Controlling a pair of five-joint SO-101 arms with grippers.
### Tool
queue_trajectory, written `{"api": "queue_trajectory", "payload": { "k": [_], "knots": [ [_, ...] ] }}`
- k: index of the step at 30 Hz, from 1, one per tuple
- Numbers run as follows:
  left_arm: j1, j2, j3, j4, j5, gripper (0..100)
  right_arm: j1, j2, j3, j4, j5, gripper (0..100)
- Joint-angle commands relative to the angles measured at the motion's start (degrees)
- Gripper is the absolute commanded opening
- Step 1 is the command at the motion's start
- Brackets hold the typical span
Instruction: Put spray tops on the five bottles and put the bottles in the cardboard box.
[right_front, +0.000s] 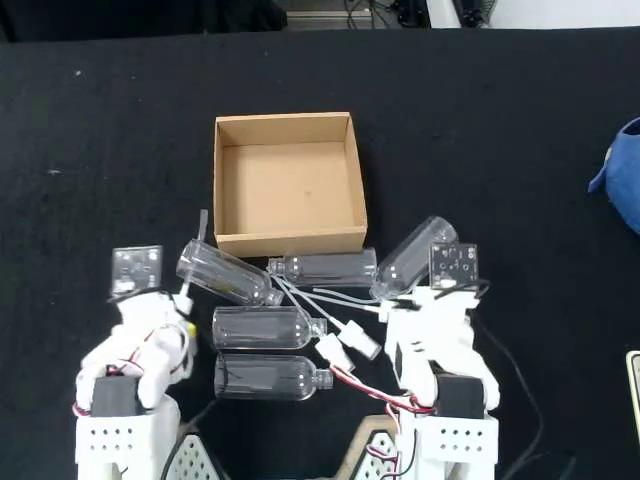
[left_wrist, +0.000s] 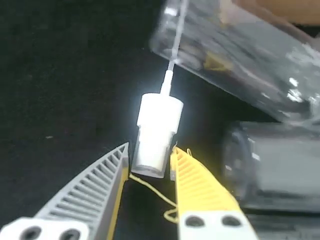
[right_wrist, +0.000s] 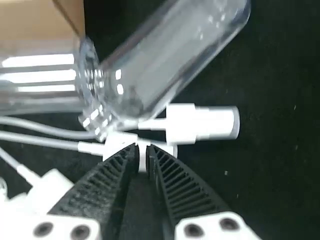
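The left end effector (left_wrist: 149, 152) sits near the table's (right_front: 520, 120) front-left corner. Its grey and yellow fingers are clenched on a white spray top (left_wrist: 157, 135), and the top's thin tube points up across a tilted bottle (right_front: 228, 275). That bottle lies just beside the front-left corner of the box (right_front: 290, 241), its mouth toward the table's middle.

The box is open at the middle of the table, with nothing inside. A second bottle (right_front: 325, 268) lies along its front wall and touches it or nearly so. Two more bottles (right_front: 262, 328) (right_front: 265, 377) lie side by side between the arms, closer to the front edge, with their necks pointing right. Just right of those necks lie two loose tops (right_front: 330, 350) (right_front: 362, 342), their tubes running back toward the box.

The right end effector (right_wrist: 142, 150) is toward the front-right. Its black fingers pinch a small white part of a top, just beside the mouth of the fifth bottle (right_wrist: 165, 55). That bottle slants away from the box's front-right corner. Another top (right_wrist: 200, 122) lies against its side.

A blue object (right_front: 625, 185) lies at the table's right edge.
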Motion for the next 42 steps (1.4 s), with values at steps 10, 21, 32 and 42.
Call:
{"api": "queue_trajectory", "payload": {
  "k": [10,21,32,42],
  "knots": [
    [-20.4,-0.7,-9.7,-1.3,-37.0,3,10.8,-5.4,-3.6,-10.8,27.6,1.2],
    [-20.3,0.0,-20.6,-1.7,-35.7,23,10.7,-5.2,-21.1,0.4,28.4,14.9],
    [-18.3,21.6,-25.7,-1.8,-35.5,21,2.6,-5.1,-21.4,0.1,28.0,14.9],
    [-14.0,43.4,-32.8,-8.0,-35.8,21,-3.4,-5.5,-9.8,-3.2,19.1,14.9]
  ]
}}
